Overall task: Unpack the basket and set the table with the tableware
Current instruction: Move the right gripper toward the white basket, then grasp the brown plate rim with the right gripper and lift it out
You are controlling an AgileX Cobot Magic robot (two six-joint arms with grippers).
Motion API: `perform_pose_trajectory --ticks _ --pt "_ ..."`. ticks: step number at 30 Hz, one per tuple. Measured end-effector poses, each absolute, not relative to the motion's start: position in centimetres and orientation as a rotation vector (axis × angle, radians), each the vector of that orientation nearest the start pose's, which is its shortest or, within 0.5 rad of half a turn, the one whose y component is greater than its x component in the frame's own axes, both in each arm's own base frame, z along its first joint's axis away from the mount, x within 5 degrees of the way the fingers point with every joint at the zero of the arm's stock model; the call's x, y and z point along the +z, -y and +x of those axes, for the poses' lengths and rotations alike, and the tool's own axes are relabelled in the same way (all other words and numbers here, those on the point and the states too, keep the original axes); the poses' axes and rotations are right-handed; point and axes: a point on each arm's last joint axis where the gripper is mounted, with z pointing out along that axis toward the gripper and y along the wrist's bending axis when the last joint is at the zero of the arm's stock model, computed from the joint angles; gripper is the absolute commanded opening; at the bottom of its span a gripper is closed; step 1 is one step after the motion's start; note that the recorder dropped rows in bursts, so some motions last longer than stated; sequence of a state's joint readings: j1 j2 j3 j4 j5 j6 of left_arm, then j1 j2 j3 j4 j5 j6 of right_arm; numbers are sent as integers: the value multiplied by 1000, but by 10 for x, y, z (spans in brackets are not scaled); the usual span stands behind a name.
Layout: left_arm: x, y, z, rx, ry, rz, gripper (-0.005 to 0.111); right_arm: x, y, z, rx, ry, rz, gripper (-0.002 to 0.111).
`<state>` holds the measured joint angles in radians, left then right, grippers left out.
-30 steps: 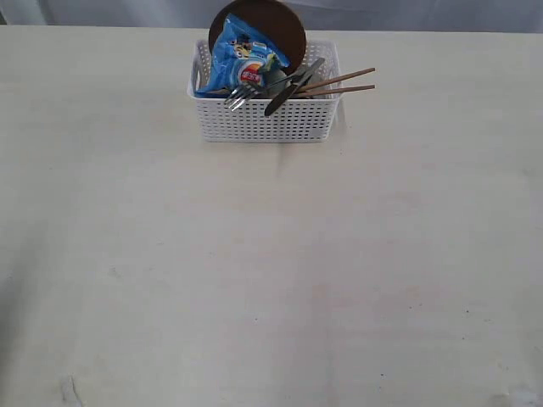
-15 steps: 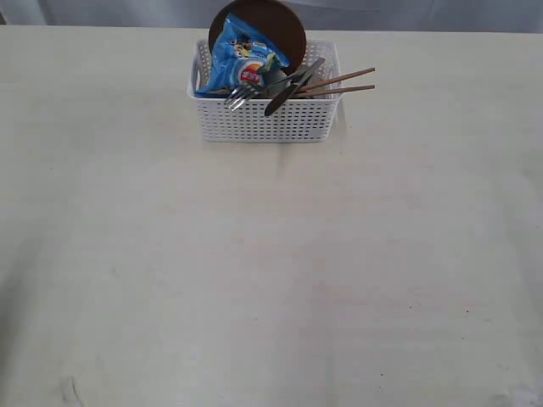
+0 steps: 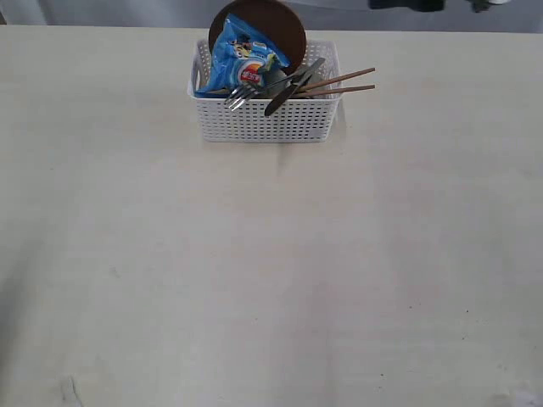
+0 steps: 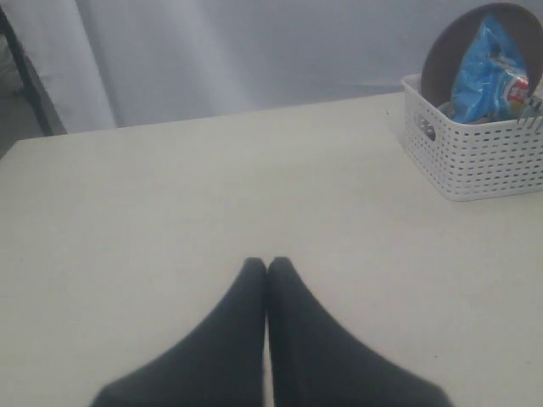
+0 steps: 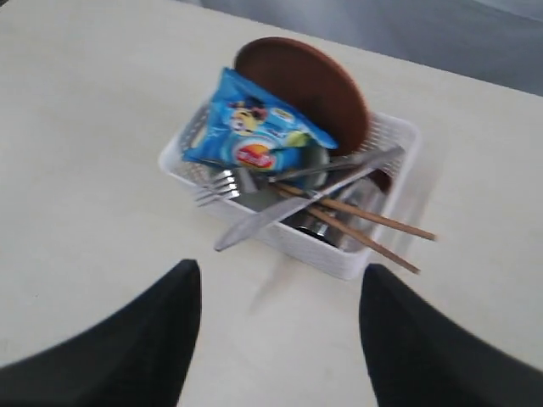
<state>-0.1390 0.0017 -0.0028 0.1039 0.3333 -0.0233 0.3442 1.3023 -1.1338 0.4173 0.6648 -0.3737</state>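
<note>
Exterior view: the white perforated plastic basket (image 3: 265, 119) sits far centre on the cream counter (image 3: 271, 280), holding a brown round plate (image 3: 271, 21), blue snack bag (image 3: 242, 51) and wooden chopsticks (image 3: 344, 82).

Left wrist view: the left gripper (image 4: 267, 264), pressed together, hovers left of the basket.

Right wrist view: the right gripper (image 5: 280, 270), half open, faces the basket. Unpacking looks unstarted, and the next move probably calls for pinching the protruding chopsticks.

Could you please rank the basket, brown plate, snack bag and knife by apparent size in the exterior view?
1. basket, largest.
2. brown plate and snack bag: too close to rank, since the bag hides part of the plate.
3. knife, smallest.
</note>
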Motion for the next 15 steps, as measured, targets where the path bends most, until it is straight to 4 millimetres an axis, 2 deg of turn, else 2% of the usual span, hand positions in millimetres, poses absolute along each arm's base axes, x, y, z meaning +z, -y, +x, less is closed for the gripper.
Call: perform_pose_trajectory --ticks 3,7,10,13,15 --pt "184 4 54 -15 -1806 170 0 347 -149 273 440 -2176 -670 61" --pt "184 4 54 -15 -1806 170 0 342 -176 306 435 -2155 -657 61" --pt "184 4 54 -15 -1806 170 0 330 -199 353 347 -2133 -718 61" --pt "184 4 54 -15 -1806 170 0 317 -212 387 247 -2153 -812 60" --pt "184 4 54 -15 -1806 170 0 299 -225 415 185 -2212 -896 60"
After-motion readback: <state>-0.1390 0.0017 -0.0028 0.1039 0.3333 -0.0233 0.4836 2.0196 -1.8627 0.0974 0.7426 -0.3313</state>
